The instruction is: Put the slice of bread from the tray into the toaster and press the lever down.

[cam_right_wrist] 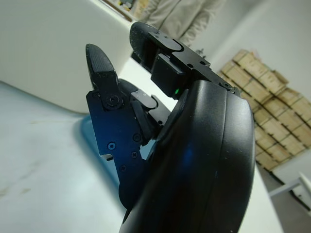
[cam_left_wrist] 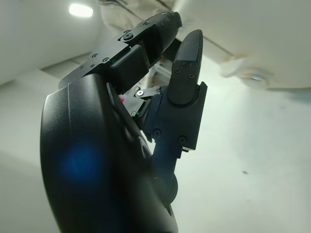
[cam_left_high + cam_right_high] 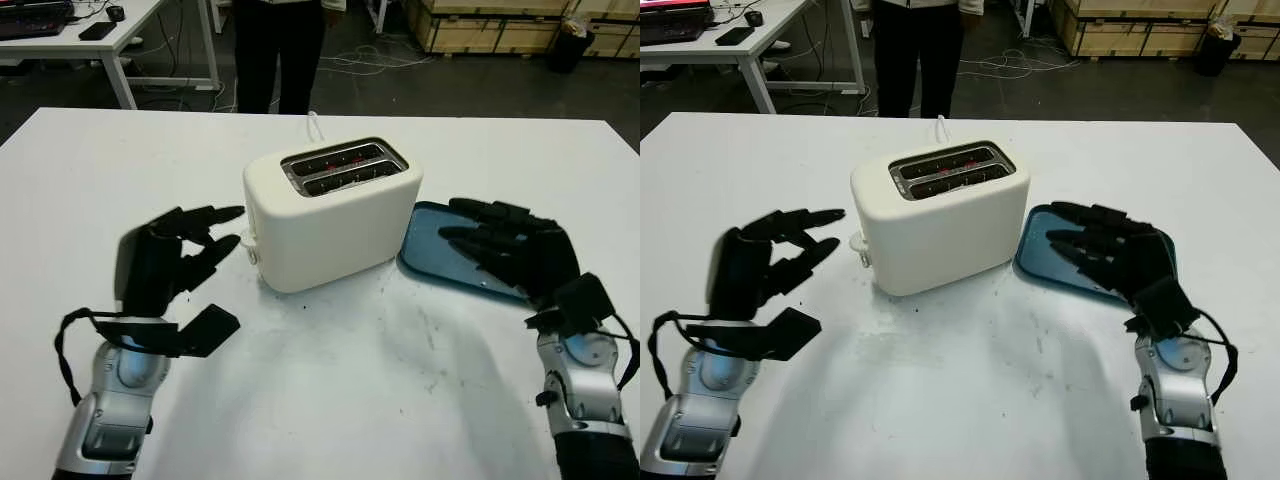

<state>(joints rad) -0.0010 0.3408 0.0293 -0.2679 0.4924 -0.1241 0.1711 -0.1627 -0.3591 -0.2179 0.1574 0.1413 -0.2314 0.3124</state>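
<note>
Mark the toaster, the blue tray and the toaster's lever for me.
toaster (image 3: pixel 335 225), left eye view, middle of its cream front wall.
blue tray (image 3: pixel 428 245), left eye view, bare floor next to the toaster.
lever (image 3: pixel 860 243), right eye view, knob on the toaster's end facing the left hand (image 3: pixel 765 262).

Toaster (image 3: pixel 330 215) mid-table; bare table (image 3: pixel 330 400) in front. Tray (image 3: pixel 425 245) touching its right side; left hand (image 3: pixel 175 255) near its left.

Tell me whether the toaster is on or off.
On, it seems: the toaster stands upright, and red glows inside both slots.
</note>
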